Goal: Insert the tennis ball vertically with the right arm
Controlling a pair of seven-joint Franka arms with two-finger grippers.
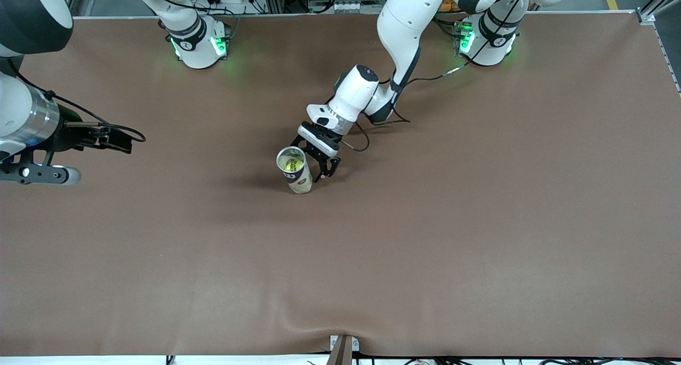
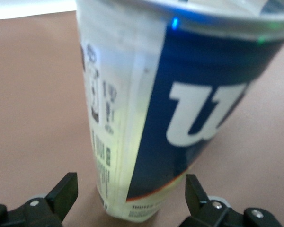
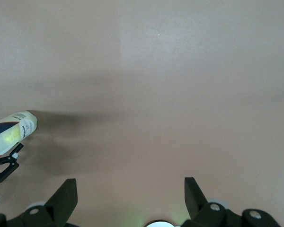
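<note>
An open tennis-ball can with a white and blue label stands upright near the table's middle. A yellow-green tennis ball sits inside it. My left gripper is low beside the can, on the side toward the left arm's end. It is open. In the left wrist view the can stands between the fingertips with a gap on each side of the left gripper. My right gripper hangs open and empty over the right arm's end of the table. In the right wrist view, the right gripper has only mat between its fingers, with the can farther off.
A brown mat covers the whole table. Both arm bases stand along its edge farthest from the front camera. A black cable loops beside the left wrist. A small clamp sits at the edge nearest the camera.
</note>
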